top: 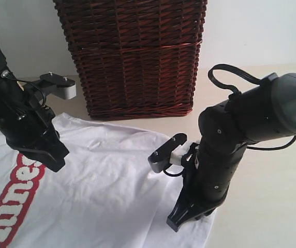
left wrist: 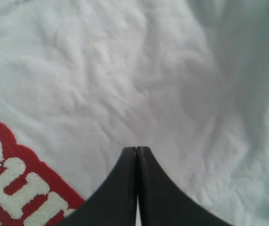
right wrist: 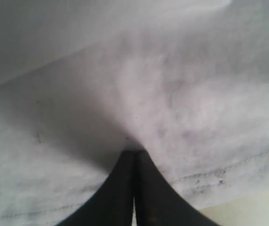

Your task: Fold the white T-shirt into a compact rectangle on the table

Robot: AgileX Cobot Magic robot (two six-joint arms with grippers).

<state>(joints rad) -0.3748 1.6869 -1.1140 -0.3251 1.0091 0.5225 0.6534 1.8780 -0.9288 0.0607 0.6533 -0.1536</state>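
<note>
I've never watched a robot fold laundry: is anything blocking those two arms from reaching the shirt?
Nothing visible. The left end effector and right end effector are directly over the bare shirt; the basket stands behind it.

My left gripper [top: 55, 162] hangs over the white T-shirt [top: 101, 191], my right gripper [top: 175, 224] at its edge, wicker basket [top: 132, 57] behind

Matte black on both the left arm [top: 13, 113] and the right arm [top: 231, 150], dotted with small silver screws [top: 218, 131]. Fitted with 2 grey-and-black camera brackets [top: 164, 153]. Strung with looping black cables [top: 230, 77] beside a rounded grey joint cap [top: 293, 101]. Tipped with smooth black wedge-shaped fingers [left wrist: 120, 188].
</note>
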